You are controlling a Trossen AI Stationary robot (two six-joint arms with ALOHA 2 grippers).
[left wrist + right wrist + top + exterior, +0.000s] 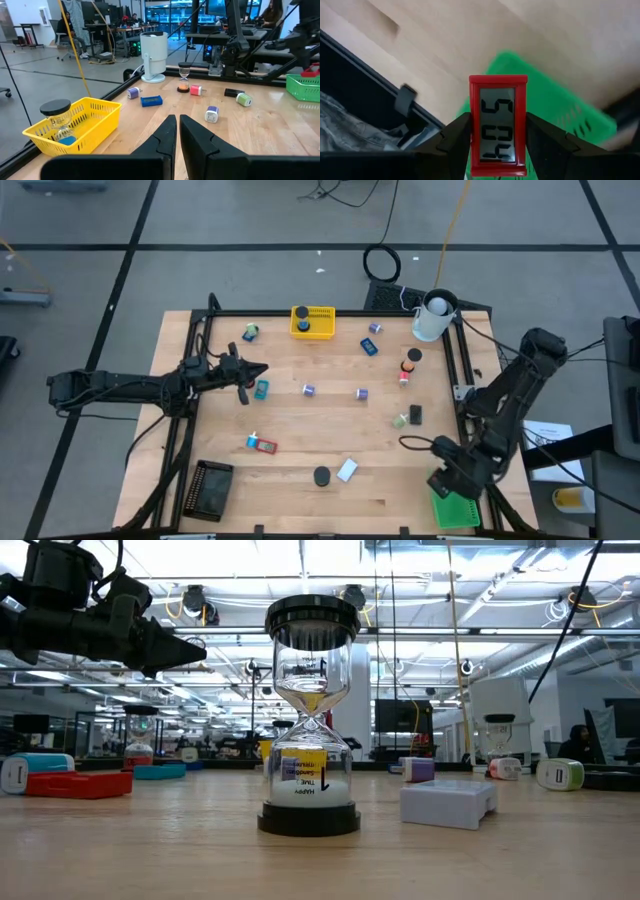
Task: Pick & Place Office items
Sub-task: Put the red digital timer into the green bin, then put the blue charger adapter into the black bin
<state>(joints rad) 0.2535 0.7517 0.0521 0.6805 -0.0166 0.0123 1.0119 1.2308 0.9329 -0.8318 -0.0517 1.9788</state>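
Wooden table (330, 435), scattered office items (309, 390)

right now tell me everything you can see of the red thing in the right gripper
The red timer is a small upright rectangle: a red plastic-looking frame around a grey LCD showing dark segmented digits. The right gripper is shut on it, one dark finger pressed against each long side. It hangs in the air over the green mesh tray, at the table's near right corner, touching nothing else.

Red-framed grey-display timer (498, 125); green mesh tray (555, 112); yellow tray (75, 125); white cup (153, 56).
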